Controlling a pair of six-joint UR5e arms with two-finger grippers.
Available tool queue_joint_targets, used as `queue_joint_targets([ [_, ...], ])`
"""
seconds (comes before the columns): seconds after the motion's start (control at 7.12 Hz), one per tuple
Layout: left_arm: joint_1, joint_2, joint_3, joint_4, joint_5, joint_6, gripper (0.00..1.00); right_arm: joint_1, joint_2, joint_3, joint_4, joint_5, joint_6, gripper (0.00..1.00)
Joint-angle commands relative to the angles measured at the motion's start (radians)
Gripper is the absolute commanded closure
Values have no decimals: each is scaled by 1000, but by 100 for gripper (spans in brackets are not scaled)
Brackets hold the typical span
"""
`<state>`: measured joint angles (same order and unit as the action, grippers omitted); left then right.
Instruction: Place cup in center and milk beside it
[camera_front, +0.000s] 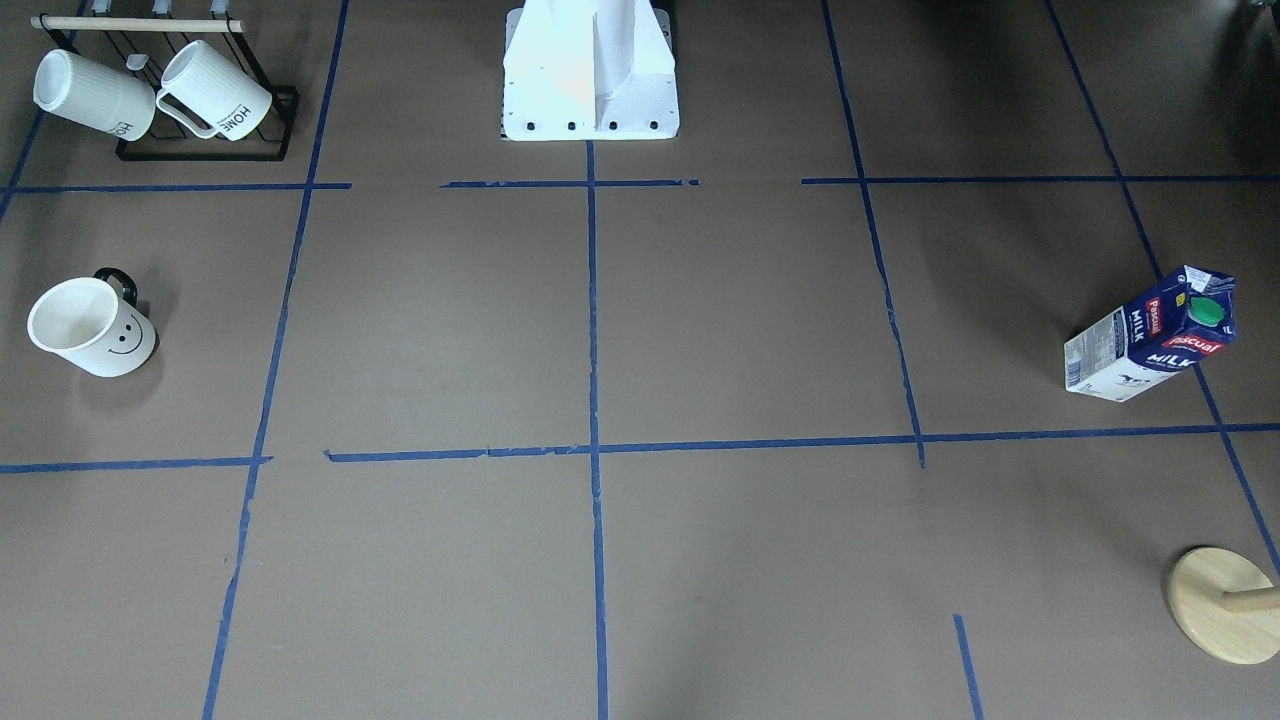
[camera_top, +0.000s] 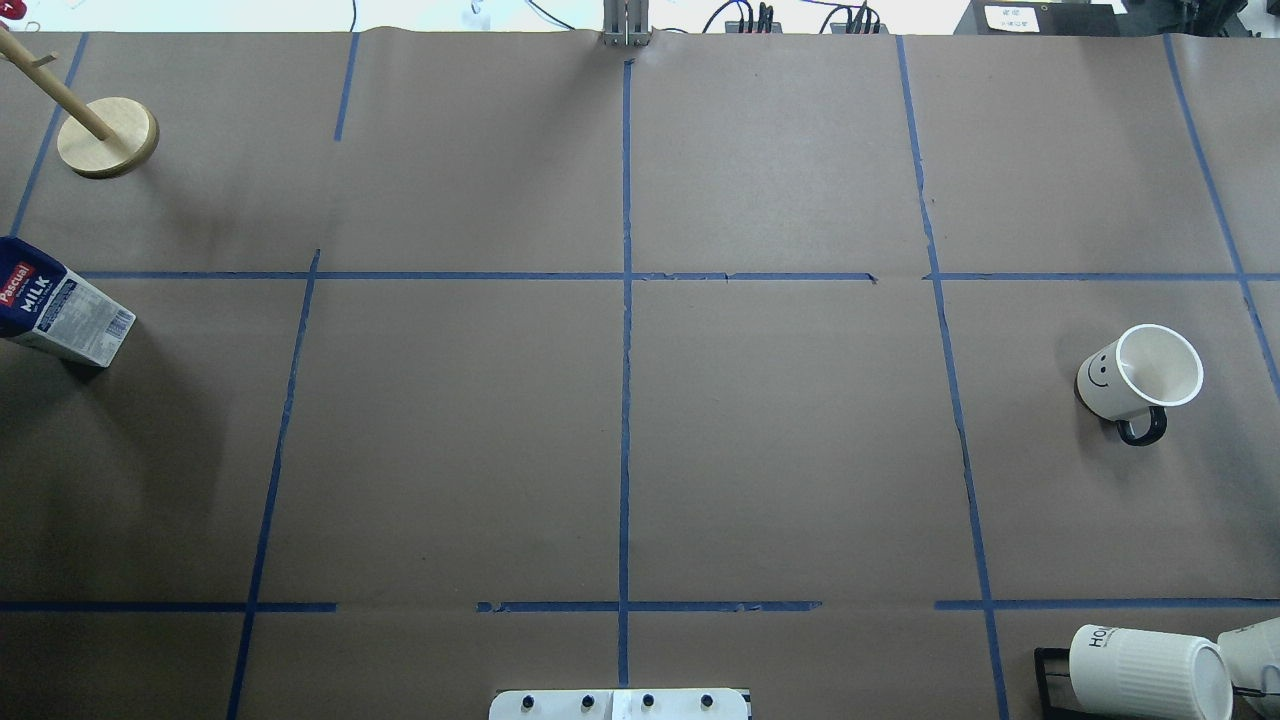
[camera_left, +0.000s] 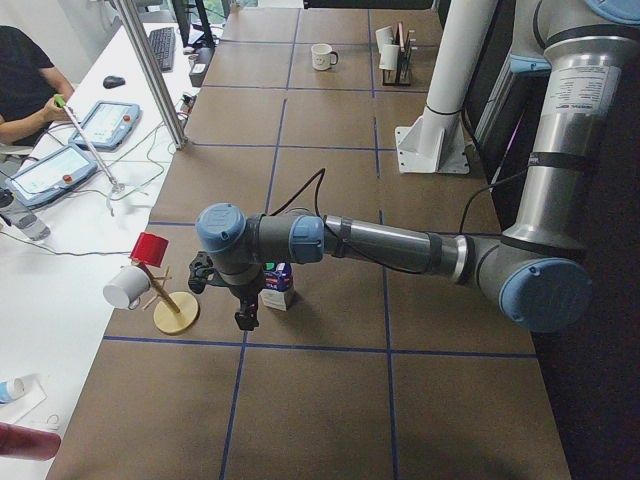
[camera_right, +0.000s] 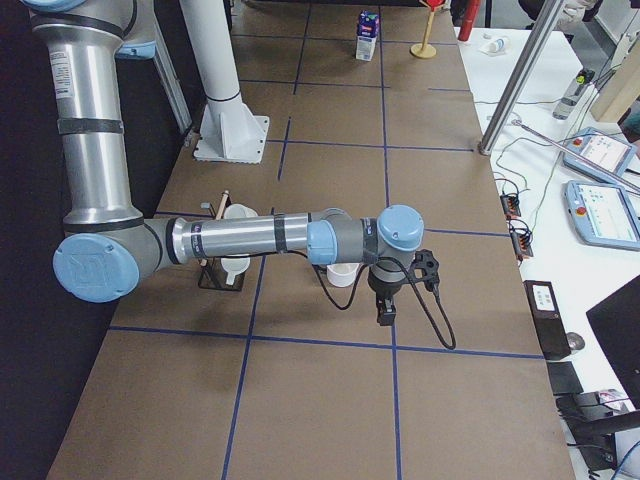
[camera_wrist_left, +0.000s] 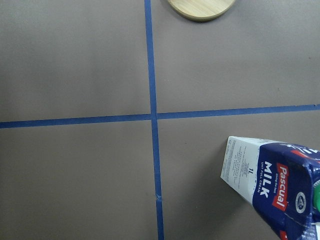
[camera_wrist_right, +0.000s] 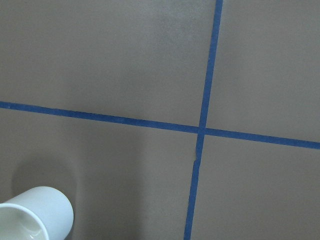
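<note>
Well, in the front-facing view you are seeing the cup (camera_front: 92, 328) standing by the picture's left edge and the milk (camera_front: 1150, 338) by its right edge, both well apart from the center (camera_front: 594, 449). Overhead, the cup's handle is pointing toward the robot's edge. From the left end, the left gripper (camera_left: 245, 318) is hanging just beside the milk, near the wooden stand (camera_left: 175, 312). You cannot tell whether its fingers are spread. From the right end, the right gripper (camera_right: 384, 315) is hovering near the cup, and again you cannot tell.
</note>
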<state>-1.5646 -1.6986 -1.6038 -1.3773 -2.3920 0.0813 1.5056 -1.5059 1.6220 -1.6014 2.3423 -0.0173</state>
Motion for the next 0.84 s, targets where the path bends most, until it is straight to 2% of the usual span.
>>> queue_joint_targets([
  [0.0,-2,28,-4,-41,-6,18,0,1,1,1,1,-1,5,0],
  [0.7,0,27,8,-48,8,9,0,-1,-13,5,3,3,3,0],
])
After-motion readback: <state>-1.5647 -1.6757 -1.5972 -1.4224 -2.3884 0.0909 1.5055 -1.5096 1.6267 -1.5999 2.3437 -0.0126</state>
